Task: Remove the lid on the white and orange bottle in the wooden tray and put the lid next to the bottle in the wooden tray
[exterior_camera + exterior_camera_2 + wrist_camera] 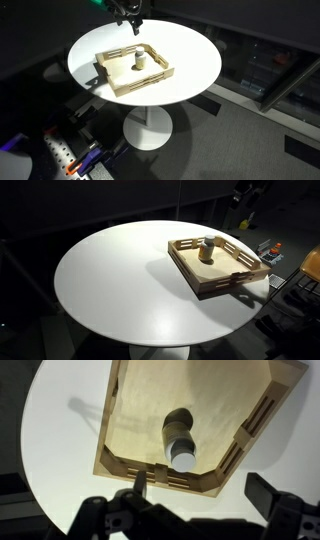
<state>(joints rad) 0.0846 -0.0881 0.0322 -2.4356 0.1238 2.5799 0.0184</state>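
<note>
The wooden tray (120, 82) sits on the round white table in both exterior views, and it also shows in the other exterior view (225, 281) and the wrist view (135, 420). The white and orange bottle (139, 63) (207, 250) (178, 432) stands upright inside the tray. The pale lid (184, 457) is on its top. My gripper (205, 495) is open and empty. It hangs well above the tray's edge, apart from the bottle, and shows at the top of an exterior view (131, 17).
The round white table (190, 60) (110, 280) stands on a single pedestal with dark floor around it. Cluttered items lie on the floor near the table (70, 160) (272, 250).
</note>
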